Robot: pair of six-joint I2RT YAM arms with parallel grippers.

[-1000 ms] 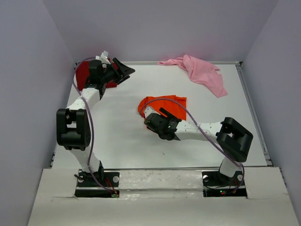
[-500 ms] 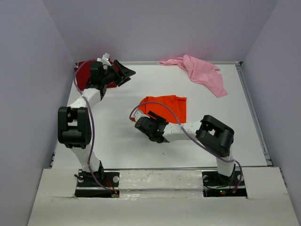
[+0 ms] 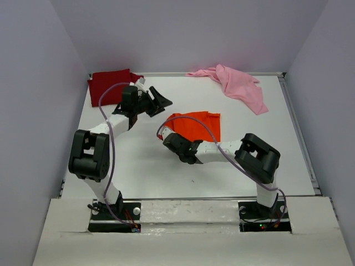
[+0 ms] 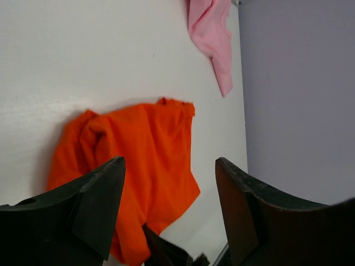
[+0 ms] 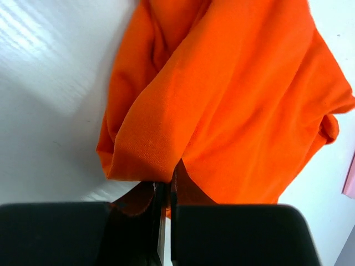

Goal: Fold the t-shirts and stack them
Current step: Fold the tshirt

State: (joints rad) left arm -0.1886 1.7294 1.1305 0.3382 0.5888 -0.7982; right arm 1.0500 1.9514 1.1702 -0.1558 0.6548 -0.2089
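Observation:
The orange t-shirt [image 3: 197, 124] lies bunched at the middle of the table [image 3: 138, 160]. My right gripper [image 3: 166, 134] is at its near-left corner, shut on a fold of the orange cloth [image 5: 238, 100], which is pinched at the right gripper's tips [image 5: 165, 185]. The dark red t-shirt [image 3: 111, 83] lies folded flat in the far-left corner. The pink t-shirt [image 3: 238, 83] lies crumpled at the far right. My left gripper [image 3: 161, 102] hovers open between the red and orange shirts. In the left wrist view, the left gripper [image 4: 169, 160] faces the orange shirt [image 4: 138, 144] with nothing between its fingers.
Grey walls enclose the table on three sides. A raised rim [image 3: 302, 133] runs along the right edge. The pink shirt [image 4: 213, 39] reaches close to the right wall.
My right gripper has shut on the orange shirt's near-left edge. My left arm has swung away from the dark red shirt toward the middle, uncovering that shirt.

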